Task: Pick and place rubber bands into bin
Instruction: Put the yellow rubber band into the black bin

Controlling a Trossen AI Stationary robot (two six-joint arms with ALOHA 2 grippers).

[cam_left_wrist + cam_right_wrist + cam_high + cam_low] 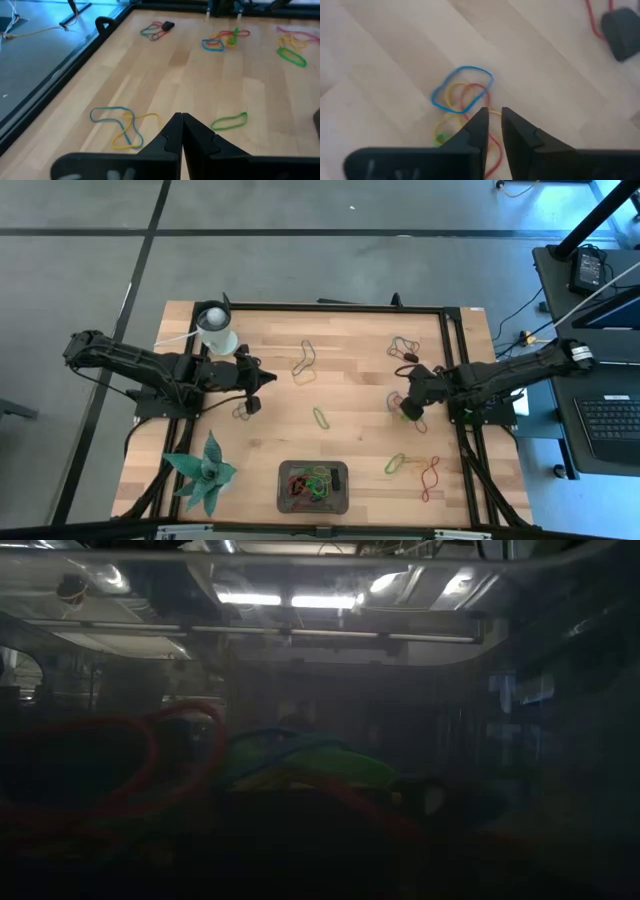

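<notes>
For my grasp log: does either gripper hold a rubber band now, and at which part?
Neither. The right gripper stands slightly open above a small cluster of bands; the left gripper is shut on nothing.

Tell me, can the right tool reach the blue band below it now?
Probably yes. The right tool hangs just above the blue band, slightly open, with other bands around it.

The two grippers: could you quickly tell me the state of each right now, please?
Left gripper: closed, holding nothing, above the table.
Right gripper: slightly open, empty, over a small cluster of rubber bands.
</notes>
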